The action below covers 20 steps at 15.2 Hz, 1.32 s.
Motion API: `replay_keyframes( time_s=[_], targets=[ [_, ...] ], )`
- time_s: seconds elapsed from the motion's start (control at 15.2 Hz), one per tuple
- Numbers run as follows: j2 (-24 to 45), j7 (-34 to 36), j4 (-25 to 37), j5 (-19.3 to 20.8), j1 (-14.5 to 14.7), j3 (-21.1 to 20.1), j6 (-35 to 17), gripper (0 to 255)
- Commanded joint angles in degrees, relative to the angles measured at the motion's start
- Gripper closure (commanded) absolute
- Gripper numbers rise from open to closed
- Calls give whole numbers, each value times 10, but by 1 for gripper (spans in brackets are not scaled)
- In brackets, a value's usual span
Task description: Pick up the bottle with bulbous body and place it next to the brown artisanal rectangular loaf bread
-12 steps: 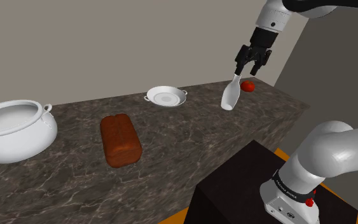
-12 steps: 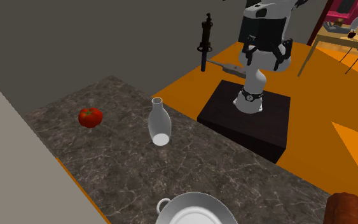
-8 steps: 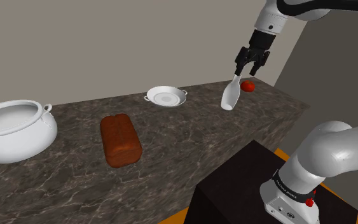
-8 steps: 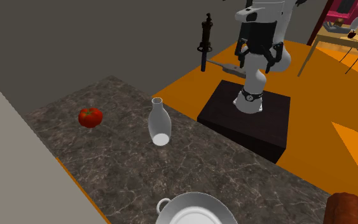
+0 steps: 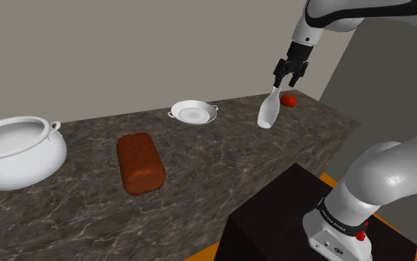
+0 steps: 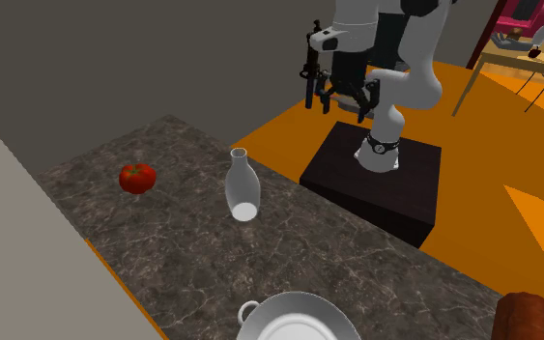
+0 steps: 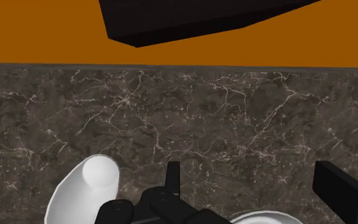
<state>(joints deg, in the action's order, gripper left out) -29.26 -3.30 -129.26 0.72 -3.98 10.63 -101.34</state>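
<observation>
The white bottle [image 5: 268, 110] with a bulbous body and narrow neck stands upright on the dark marble counter [image 5: 221, 152], toward the shoulder view's right. My black gripper [image 5: 288, 73] hangs open in the air short of the bottle, higher and off toward the stand, touching nothing. In the second exterior view the bottle [image 6: 242, 186] stands mid-counter, with the gripper [image 6: 342, 104] higher and nearer the stand. The wrist view has the bottle [image 7: 82, 191] from above, just outside one finger [image 7: 172, 178], not between the open fingers. The brown rectangular loaf [image 5: 139, 162] lies far off toward the shoulder view's left.
A red tomato [image 5: 289, 100] sits just beyond the bottle near the counter's end. A small white two-handled bowl [image 5: 193, 113] stands at the back, between bottle and loaf. A large white pot [image 5: 14, 152] stands at the far left. The black stand [image 5: 273, 219] is below the counter's near edge.
The gripper, still open, has moved a little toward the bottle. Bottle, loaf and the other things have not moved.
</observation>
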Motion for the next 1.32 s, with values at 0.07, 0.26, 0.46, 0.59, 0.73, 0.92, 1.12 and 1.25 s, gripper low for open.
replay_keyframes(
  time_s=[0.07, 0.26, 0.46, 0.59, 0.73, 0.92, 1.12, 1.25],
  targets=[
    [50, -35, 21, 8, -6, 25, -24, 0],
    [104, -71, 54, 11, -11, 50, -41, 0],
    [162, -108, 92, 7, -17, 74, -55, 0],
    [202, -133, 122, 2, -22, 88, -62, 0],
    [244, -158, 154, -7, -27, 101, -67, 0],
    [309, -195, 208, -23, -39, 116, -70, 0],
    [376, -231, 270, -44, -56, 127, -67, 0],
    [415, -250, 309, -56, -68, 131, -63, 0]
  ],
)
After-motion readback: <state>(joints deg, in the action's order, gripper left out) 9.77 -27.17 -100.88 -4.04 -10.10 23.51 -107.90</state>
